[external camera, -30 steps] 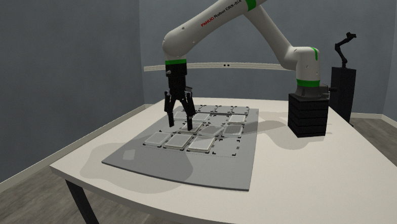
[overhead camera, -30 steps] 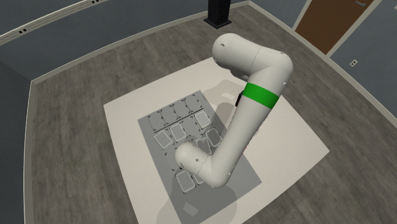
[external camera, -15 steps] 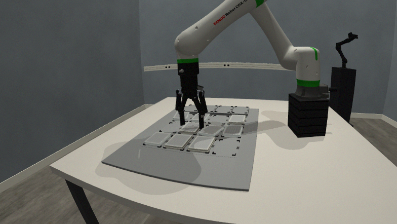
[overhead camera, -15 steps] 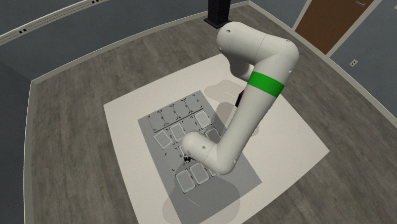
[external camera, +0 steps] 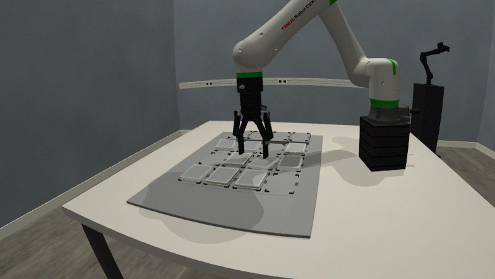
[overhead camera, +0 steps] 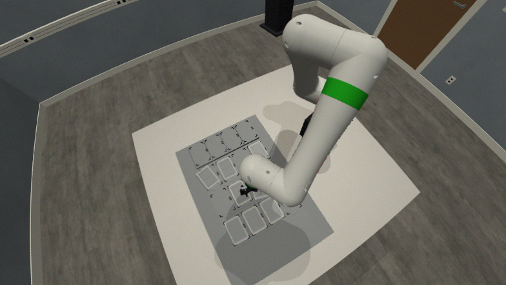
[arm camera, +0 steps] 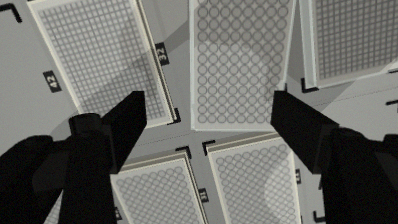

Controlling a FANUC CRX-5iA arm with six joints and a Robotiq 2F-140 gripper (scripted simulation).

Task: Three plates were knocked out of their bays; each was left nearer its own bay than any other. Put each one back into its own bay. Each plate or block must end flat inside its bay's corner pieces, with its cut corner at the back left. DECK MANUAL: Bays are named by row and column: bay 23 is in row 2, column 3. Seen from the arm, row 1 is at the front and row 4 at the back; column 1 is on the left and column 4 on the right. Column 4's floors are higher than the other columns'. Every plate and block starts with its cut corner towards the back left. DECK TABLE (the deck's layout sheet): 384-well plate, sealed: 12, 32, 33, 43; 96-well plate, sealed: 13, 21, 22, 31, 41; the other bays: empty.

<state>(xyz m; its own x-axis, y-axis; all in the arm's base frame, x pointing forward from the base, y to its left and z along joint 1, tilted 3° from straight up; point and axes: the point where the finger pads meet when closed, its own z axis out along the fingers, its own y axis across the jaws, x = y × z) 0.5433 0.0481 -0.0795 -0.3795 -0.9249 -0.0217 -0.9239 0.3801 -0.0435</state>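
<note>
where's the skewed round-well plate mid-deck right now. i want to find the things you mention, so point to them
In the wrist view, the round-well plate [arm camera: 240, 62] [external camera: 262, 163] [overhead camera: 261, 196] is at upper centre, between a grid-patterned plate [arm camera: 95, 57] [external camera: 237, 159] [overhead camera: 237, 199] on the left and another [arm camera: 357, 40] [external camera: 290, 163] on the right.

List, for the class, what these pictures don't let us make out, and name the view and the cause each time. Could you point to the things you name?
- Top: much of the skewed round-well plate [overhead camera: 262, 195] [external camera: 260, 163] [arm camera: 240, 65], hidden by the arm [overhead camera: 319, 131] [external camera: 270, 45].
- Wrist: that plate's far end, cut off by the upper edge.
- Top and exterior: numbers on the bay labels [overhead camera: 244, 225] [external camera: 296, 184] [arm camera: 161, 54], too small.
- Exterior: the arm's elbow, cut off above.
</note>
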